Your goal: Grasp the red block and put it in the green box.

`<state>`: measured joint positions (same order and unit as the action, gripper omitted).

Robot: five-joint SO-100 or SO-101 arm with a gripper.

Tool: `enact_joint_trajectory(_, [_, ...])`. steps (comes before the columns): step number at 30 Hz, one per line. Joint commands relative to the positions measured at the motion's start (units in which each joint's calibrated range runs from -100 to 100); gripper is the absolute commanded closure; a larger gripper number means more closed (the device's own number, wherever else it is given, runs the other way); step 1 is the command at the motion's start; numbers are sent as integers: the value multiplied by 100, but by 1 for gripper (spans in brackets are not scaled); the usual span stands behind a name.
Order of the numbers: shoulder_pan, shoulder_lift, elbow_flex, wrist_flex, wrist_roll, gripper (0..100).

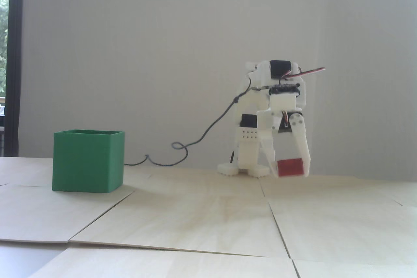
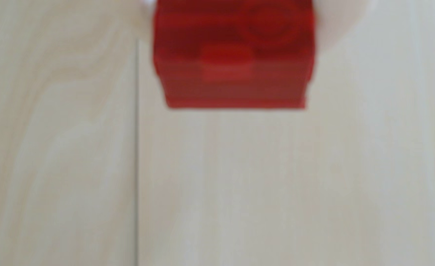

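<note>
In the fixed view my white gripper (image 1: 291,168) points down at the right, shut on the red block (image 1: 290,167). The block hangs slightly tilted just above the table. In the wrist view the red block (image 2: 233,58) fills the top centre, blurred, with a faint round ring on it; a pale finger (image 2: 334,23) shows beside its right edge. The green box (image 1: 88,160) stands open-topped on the table far to the left in the fixed view, well apart from the gripper. It is out of the wrist view.
Pale wooden boards (image 1: 202,216) cover the table, with seams between them. The arm's white base (image 1: 242,168) stands left of the gripper. A dark cable (image 1: 195,141) loops from the arm toward the box. Round coloured dots are on the back wall.
</note>
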<state>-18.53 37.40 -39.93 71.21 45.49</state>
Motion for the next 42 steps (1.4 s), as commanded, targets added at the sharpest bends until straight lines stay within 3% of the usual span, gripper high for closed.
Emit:
enact_joint_trajectory(1, [305,-2046,-657,720,-41,98])
enact_joint_trajectory(12, [2066,-3949,-532,821,-5,98])
enact_joint_trajectory(20, [3916,-3949,44,-401,-5,98])
enact_joint_trajectory(21, [4559,-3839,355,-831,1,98])
enact_joint_trajectory(25, [5219,-3626,852,-1371,6,98])
enact_joint_trajectory(34, [5854,-3239,1606,-2754,11,98])
enact_joint_trajectory(42, [5492,-3215,1633,-2476,-41,98])
